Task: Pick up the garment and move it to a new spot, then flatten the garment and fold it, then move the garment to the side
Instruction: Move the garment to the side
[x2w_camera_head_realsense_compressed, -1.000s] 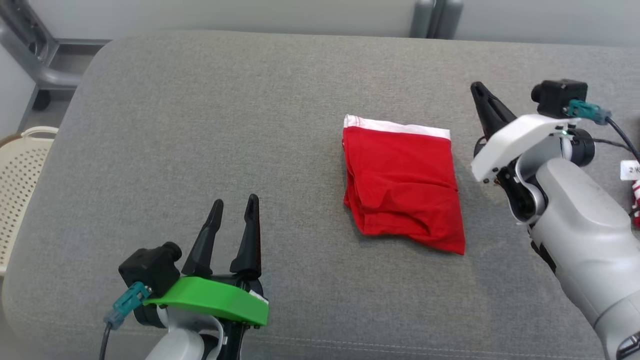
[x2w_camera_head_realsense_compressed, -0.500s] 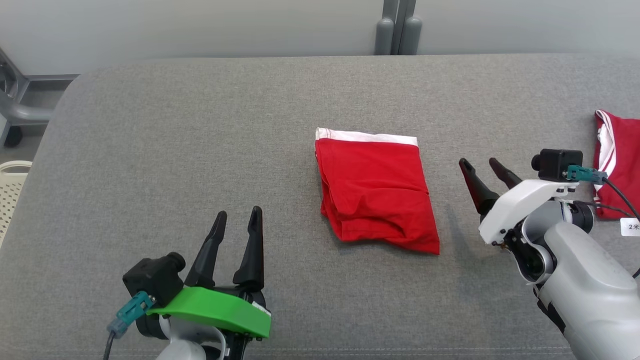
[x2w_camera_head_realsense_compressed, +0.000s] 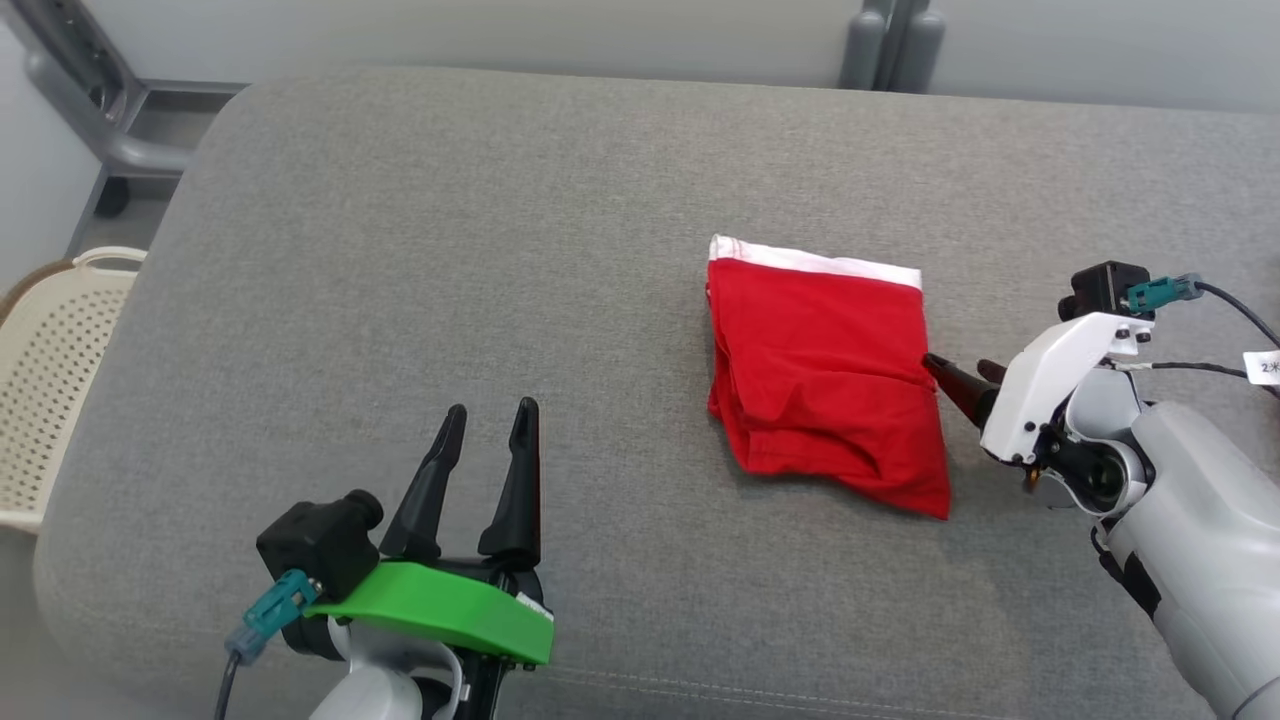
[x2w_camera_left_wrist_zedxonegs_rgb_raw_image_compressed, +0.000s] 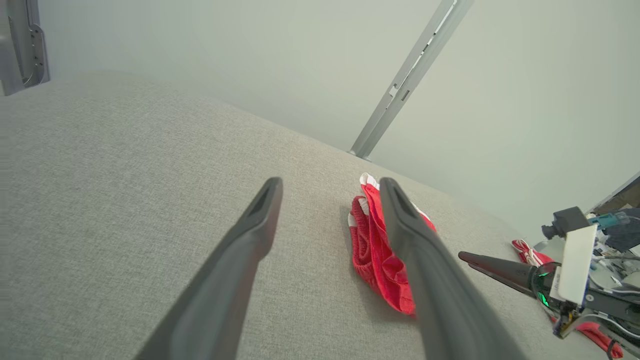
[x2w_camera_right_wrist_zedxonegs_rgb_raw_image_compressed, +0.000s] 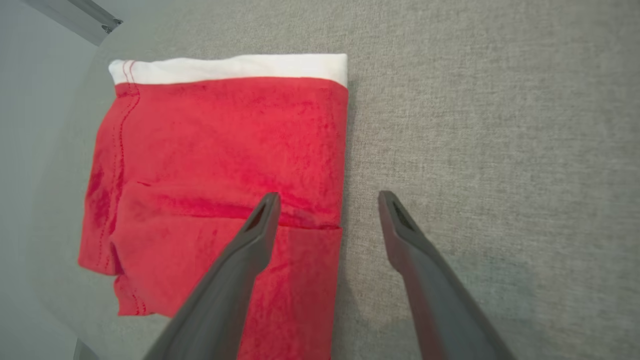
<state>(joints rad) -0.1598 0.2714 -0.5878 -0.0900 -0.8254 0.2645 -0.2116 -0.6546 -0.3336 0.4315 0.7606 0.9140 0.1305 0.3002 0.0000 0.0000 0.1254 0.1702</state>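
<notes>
Right fingers (x2w_camera_head_realsense_compressed: 955, 378) stand spread at the right edge of the garment (x2w_camera_head_realsense_compressed: 820, 370). One hangs over red cloth and the other over bare table (x2w_camera_head_realsense_compressed: 400, 250), so that edge sits between them. From where I stand I cannot tell whether either tip touches the cloth. Left fingers (x2w_camera_head_realsense_compressed: 515, 470) are spread too, holding nothing, near the front of the table and well apart from the cloth.

The garment (red shorts with a white waistband, by the look of it) lies folded into a compact block right of centre, waistband towards the far side. Since the folding looks done, I'd judge the step in hand to be the last one: shifting it aside. To do that well, the lower finger should slide under every layer at that edge, not just the top flap. The pinch should land near the middle of the side, where a crease crosses it, so the stack travels level and doesn't fan open. Keep it low and go slowly, because the loose hems at the near corner look ready to trail.

Around it I see a cream perforated basket (x2w_camera_head_realsense_compressed: 50, 370) off the table's left end and a grey metal frame (x2w_camera_head_realsense_compressed: 110, 130) beyond the far left corner. Past the right arm lies another red-and-white piece (x2w_camera_left_wrist_zedxonegs_rgb_raw_image_compressed: 522, 247). It sits on the side where that arm works, so I'd think room to set the garment down there is tight.
</notes>
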